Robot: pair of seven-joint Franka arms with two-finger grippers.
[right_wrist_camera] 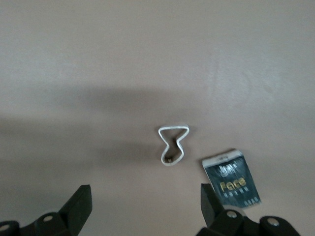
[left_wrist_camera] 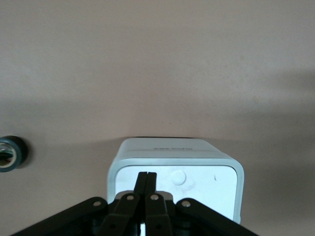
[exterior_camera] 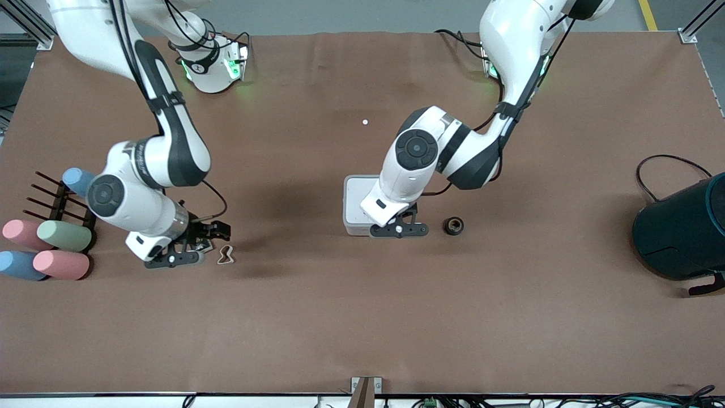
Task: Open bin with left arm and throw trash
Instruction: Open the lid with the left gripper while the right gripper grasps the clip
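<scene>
The small square white-grey plastic bin sits mid-table, lid down. The left gripper hangs right over the lid, fingers pressed together, holding nothing. The small black tape roll lies just beside the bin. The right gripper is spread wide and empty over the whitish rubber-band loop and black printed packet.
</scene>
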